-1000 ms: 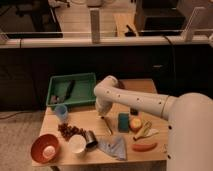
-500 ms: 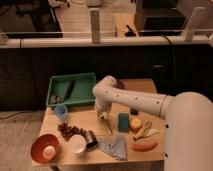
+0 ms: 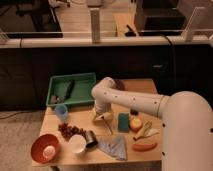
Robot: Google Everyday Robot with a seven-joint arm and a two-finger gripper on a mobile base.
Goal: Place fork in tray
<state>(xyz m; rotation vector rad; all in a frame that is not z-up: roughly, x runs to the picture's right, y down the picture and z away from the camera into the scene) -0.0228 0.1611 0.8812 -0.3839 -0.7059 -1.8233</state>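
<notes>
The fork (image 3: 108, 127) is a thin dark sliver lying on the wooden table, running from just under my gripper toward the front. My gripper (image 3: 102, 117) hangs from the white arm, low over the fork's upper end. Its fingers look spread and open, with nothing lifted between them. The green tray (image 3: 85, 78) sits at the table's back left, just left of the arm's wrist. A broader dark flat utensil (image 3: 65, 90) lies inside it.
A blue cup (image 3: 61, 111) stands in front of the tray. An orange bowl (image 3: 44, 147), a white cup (image 3: 77, 144), a metal can (image 3: 91, 139) and a grey cloth (image 3: 113, 147) are at the front. A green sponge (image 3: 123, 121), round fruit (image 3: 135, 123) and yellowish peel (image 3: 145, 131) lie right of the gripper.
The arm's wrist has shifted slightly left over the fork and the gripper has spread a little wider. The fork still lies on the table.
</notes>
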